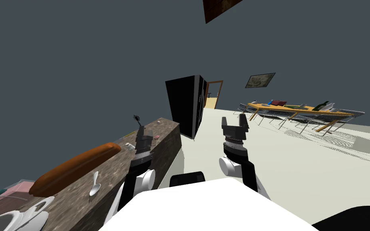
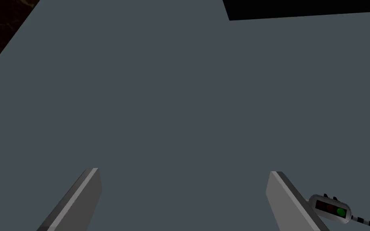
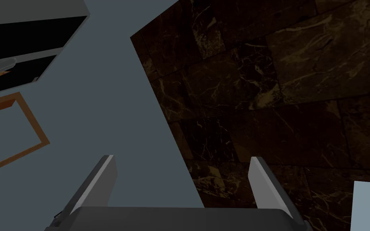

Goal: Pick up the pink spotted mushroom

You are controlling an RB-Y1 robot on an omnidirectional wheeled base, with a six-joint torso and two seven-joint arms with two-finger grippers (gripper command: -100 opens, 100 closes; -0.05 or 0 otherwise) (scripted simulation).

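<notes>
A small pink thing (image 1: pixel 156 137), likely the spotted mushroom, lies on the brown stone counter (image 1: pixel 164 128) near its far end. My left gripper (image 1: pixel 141 129) stands over the counter just to the left of it, pointing up and away. In the left wrist view the left gripper (image 2: pixel 184 170) is open with nothing between its fingers, facing a flat grey wall. My right gripper (image 1: pixel 233 119) is raised over the floor to the right of the counter. The right wrist view shows the right gripper (image 3: pixel 182 160) open and holding nothing.
On the counter lie a long brown loaf-like object (image 1: pixel 76 168), a white spoon (image 1: pixel 95 187), a small white item (image 1: pixel 129 146) and white dishes (image 1: pixel 15 218). A small device with red and green lights (image 2: pixel 330 207) sits beside the right finger in the left wrist view. A black cabinet (image 1: pixel 186 104) and a long table (image 1: pixel 296 109) stand beyond.
</notes>
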